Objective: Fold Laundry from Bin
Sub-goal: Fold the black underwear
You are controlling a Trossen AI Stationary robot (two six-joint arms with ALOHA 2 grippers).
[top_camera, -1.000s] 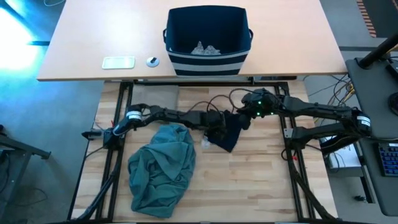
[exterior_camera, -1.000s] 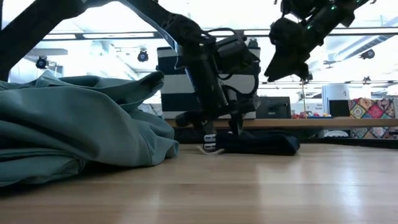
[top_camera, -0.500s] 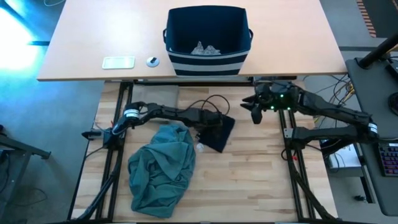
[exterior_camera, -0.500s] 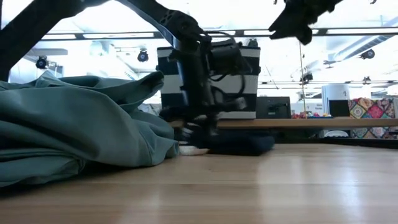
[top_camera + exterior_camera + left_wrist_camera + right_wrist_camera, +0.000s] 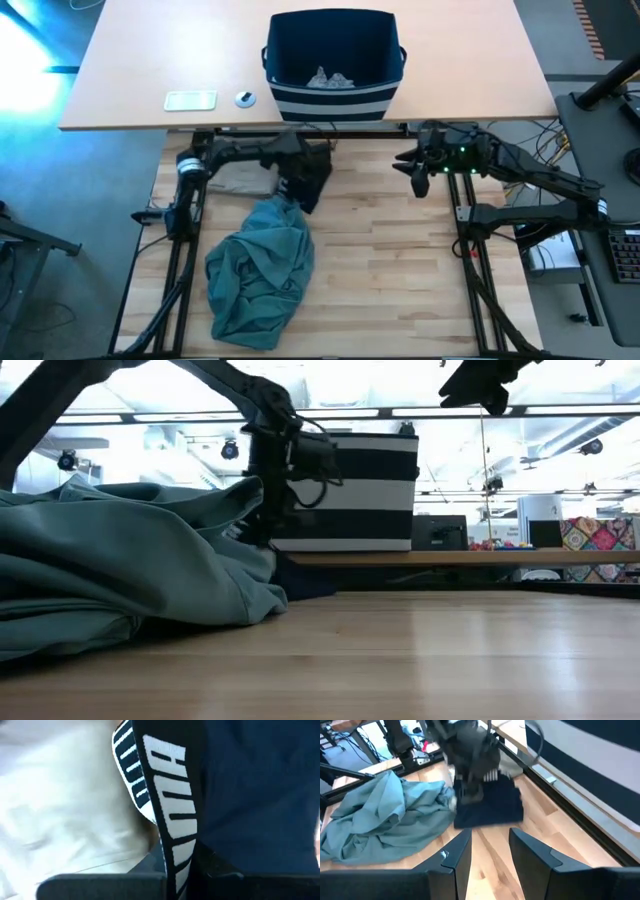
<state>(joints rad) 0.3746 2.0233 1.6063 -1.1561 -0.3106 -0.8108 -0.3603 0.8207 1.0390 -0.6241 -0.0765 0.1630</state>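
Laundry, navy garment with white lettering (image 5: 308,175): on the wooden surface (image 5: 400,270) at 11 o'clock, pinched in the fully closed left claw (image 5: 296,178). Teal-green garment (image 5: 260,270): heaped at 8 o'clock, touching the navy piece. Beige garment (image 5: 240,178): at 10 o'clock, under the left arm. Bin (image 5: 334,65): at 12 o'clock, grey pieces (image 5: 330,77) inside. Right claw (image 5: 416,178): raised at 2 o'clock, fingers partly apart, empty.

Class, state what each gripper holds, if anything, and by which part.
The left gripper grips the navy garment by its white-lettered band. The right gripper holds nothing.
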